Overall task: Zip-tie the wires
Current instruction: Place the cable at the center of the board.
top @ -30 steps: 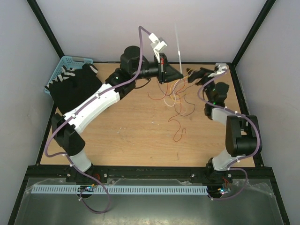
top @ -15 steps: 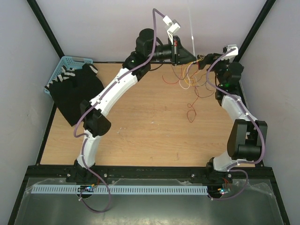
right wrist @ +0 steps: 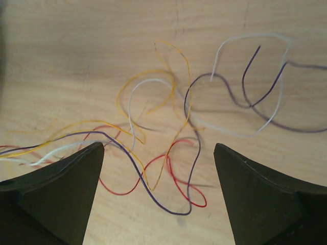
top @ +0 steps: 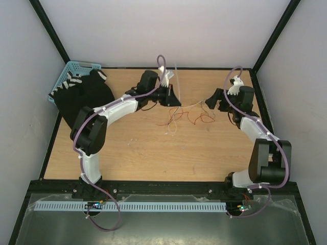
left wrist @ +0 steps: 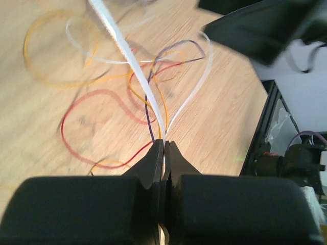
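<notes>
The wires (top: 186, 116) are in a loose tangle of red, orange, purple and whitish strands over the wooden table between the two grippers. My left gripper (top: 172, 98) is at their left end. In the left wrist view it (left wrist: 164, 142) is shut on the white zip tie (left wrist: 127, 56), which runs up and left from the jaw tips. Some wires (left wrist: 130, 158) meet the same pinch. My right gripper (top: 212, 102) is at the right end of the tangle. In the right wrist view it (right wrist: 158, 148) is open and empty, with wires (right wrist: 188, 112) between and beyond its fingers.
A blue basket (top: 71, 69) stands at the far left, with a black cloth (top: 84, 97) beside it. Black frame posts line the table's edges. A white perforated strip (top: 127, 206) lies in front of the arm bases.
Both grippers have come down from high at the back towards the table. The wires that hung in the air are now lower, still partly held up by the left gripper. The left gripper has moved left.
</notes>
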Controlling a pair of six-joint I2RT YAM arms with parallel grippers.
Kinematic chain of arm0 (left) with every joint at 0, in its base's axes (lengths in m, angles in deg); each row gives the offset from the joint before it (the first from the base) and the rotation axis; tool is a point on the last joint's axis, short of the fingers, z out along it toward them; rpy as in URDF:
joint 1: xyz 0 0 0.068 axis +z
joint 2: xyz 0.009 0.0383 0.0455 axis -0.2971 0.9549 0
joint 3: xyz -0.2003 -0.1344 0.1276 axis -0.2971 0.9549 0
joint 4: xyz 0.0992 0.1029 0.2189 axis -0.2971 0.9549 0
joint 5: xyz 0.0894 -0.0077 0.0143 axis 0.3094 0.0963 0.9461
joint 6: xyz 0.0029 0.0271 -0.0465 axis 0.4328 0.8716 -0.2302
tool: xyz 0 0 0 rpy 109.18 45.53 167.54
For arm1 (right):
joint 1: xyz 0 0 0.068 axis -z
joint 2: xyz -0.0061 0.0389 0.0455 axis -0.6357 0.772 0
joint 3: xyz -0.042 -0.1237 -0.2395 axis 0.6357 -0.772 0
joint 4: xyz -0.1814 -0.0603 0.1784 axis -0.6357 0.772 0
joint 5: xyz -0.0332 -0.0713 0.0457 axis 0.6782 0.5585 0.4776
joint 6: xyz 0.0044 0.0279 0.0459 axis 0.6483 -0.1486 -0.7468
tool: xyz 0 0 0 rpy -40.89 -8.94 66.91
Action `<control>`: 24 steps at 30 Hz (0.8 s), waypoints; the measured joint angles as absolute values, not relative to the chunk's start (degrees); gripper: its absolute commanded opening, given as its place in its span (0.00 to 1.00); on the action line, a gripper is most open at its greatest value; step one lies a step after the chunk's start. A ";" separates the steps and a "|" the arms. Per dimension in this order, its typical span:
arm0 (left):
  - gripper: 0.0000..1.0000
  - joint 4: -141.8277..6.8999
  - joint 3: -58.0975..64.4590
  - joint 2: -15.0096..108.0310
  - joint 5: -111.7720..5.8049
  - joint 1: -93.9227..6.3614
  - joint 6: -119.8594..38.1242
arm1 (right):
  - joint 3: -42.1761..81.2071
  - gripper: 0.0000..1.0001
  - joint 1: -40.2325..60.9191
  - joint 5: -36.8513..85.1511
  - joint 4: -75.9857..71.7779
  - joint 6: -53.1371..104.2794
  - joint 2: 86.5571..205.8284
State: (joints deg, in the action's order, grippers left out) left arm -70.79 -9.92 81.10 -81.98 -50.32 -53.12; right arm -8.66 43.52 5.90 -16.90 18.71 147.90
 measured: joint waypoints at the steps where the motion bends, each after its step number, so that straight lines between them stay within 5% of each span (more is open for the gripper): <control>1: 0.00 -71.25 -7.37 81.12 -81.72 -49.92 -53.41 | -8.83 0.99 43.52 5.44 -15.10 18.93 147.09; 24: 0.00 -85.20 20.13 75.33 -71.73 -45.49 -59.07 | -11.02 0.99 43.52 -1.64 -5.90 19.74 144.57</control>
State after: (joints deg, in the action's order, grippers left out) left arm -85.20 20.13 75.33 -71.73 -45.49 -59.07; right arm -11.02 43.52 -1.64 -5.90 19.74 144.57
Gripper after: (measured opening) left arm 0.001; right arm 0.993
